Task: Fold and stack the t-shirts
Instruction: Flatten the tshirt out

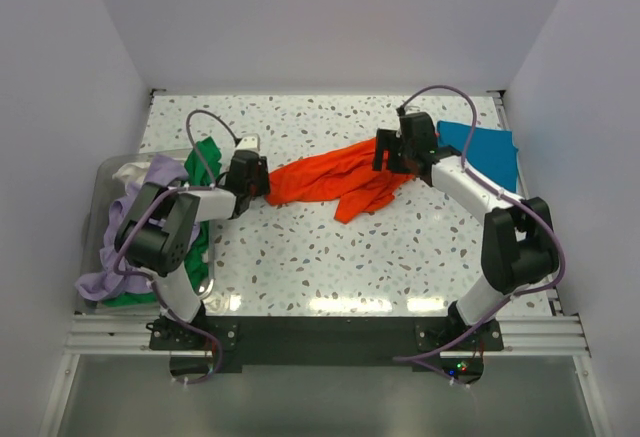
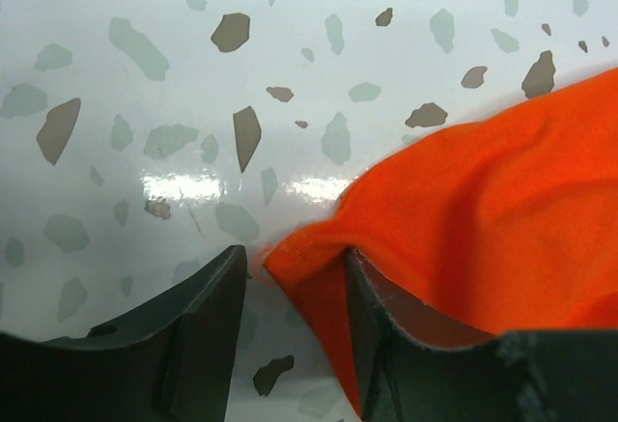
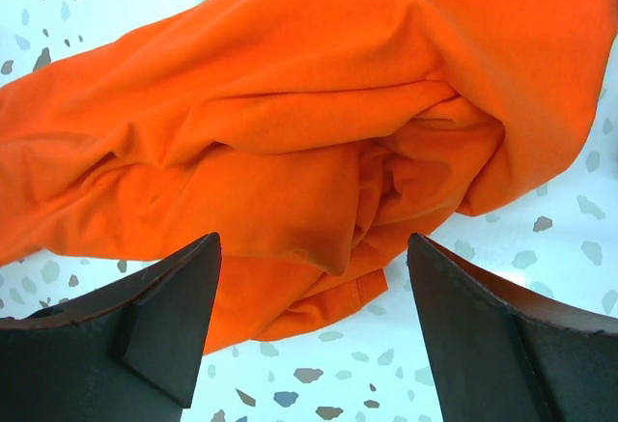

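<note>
Across the middle of a speckled table [image 1: 300, 257], the orange t-shirt [image 1: 335, 182] lies strung out and rumpled, unfolded, with a robot arm posted at each end, apparently so the cloth can be pulled flat before any fold is made. The left gripper [image 2: 290, 267] is at the garment's narrow left tip, low to the surface. Its jaws stand part-way apart around the corner of the hem: the cloth rests against one of the fingers [image 2: 372, 364], while a sliver of bare tabletop shows between the hem and the other, so the corner is framed rather than visibly pinched. At the opposite end, the right gripper [image 3: 311, 243] hangs over the thickest bunch of folds, jaws spread wide and holding nothing, with the cloth lying loose beneath them.

Further out, a teal t-shirt [image 1: 490, 152] lies flat in the far right corner, well apart from the work, likely the start of the stack. Against the left edge, a clear bin [image 1: 95, 217] holds the waiting heap: a green t-shirt [image 1: 208, 157], a lavender t-shirt [image 1: 165, 172] and a whitish t-shirt [image 1: 130, 170], the first two spilling over its rim. Judging by that pile, most of the job lies ahead.
</note>
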Motion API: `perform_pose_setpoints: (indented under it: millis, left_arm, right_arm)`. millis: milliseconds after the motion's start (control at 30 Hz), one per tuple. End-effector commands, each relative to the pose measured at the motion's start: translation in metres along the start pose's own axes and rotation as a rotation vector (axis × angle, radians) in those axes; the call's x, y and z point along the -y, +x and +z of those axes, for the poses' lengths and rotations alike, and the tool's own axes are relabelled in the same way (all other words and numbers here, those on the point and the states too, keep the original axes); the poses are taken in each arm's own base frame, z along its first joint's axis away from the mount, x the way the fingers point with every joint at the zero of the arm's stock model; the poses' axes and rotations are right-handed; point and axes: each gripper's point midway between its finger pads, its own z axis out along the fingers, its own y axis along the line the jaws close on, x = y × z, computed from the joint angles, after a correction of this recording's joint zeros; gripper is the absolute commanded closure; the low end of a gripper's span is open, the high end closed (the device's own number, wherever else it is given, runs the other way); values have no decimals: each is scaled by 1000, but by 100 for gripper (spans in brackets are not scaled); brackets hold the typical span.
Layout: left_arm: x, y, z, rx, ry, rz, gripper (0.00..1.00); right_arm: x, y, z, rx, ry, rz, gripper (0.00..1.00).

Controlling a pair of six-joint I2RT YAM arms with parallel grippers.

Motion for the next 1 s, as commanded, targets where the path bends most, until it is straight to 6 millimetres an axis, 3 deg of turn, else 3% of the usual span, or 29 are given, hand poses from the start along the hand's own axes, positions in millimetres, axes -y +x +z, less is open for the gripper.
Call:
perform_pose_setpoints:
  millis: [0,33,67,133,167,200,267,333,367,433,467,567,700,967]
  left_arm:
    - [17,-20,9,43,71,-6,52]
    - [18,-20,9,41,80,-6,55]
    - [21,-20,9,41,93,-6,67]
    - [21,-21,10,43,95,-3,81]
    - [20,-25,8,53,94,-2,95]
    - [18,-28,7,56,87,-2,100]
    - [12,-41,2,85,56,-2,100]
    - [8,-68,-15,150,33,-4,100]
    - [4,-91,-32,215,17,-14,100]
    - [-2,-115,-53,293,-6,-15,100]
    - [-4,-134,-77,362,0,-28,100]
    - [-12,-162,-122,495,8,-42,100]
    - [-17,-166,-150,552,19,-40,100]
    - [-18,-157,-142,509,12,-22,100]
  right_arm:
    - [-6,-15,-14,59,-30,-4,18]
    - [-7,-15,-13,62,-29,-3,18]
    - [-4,-13,-9,55,-16,-2,18]
    - [4,-14,-6,60,31,-2,18]
    - [7,-11,-3,52,44,-3,18]
    - [7,-13,-2,52,49,-1,18]
    - [5,-12,-1,41,40,-8,17]
    - [4,-11,3,31,35,-5,16]
    - [5,-13,4,33,42,-3,16]
    - [13,-12,6,32,89,0,16]
    - [16,-12,6,33,104,1,16]
    - [27,-11,6,28,143,8,16]
    - [37,-11,9,26,153,34,16]
    - [31,-11,34,15,90,52,15]
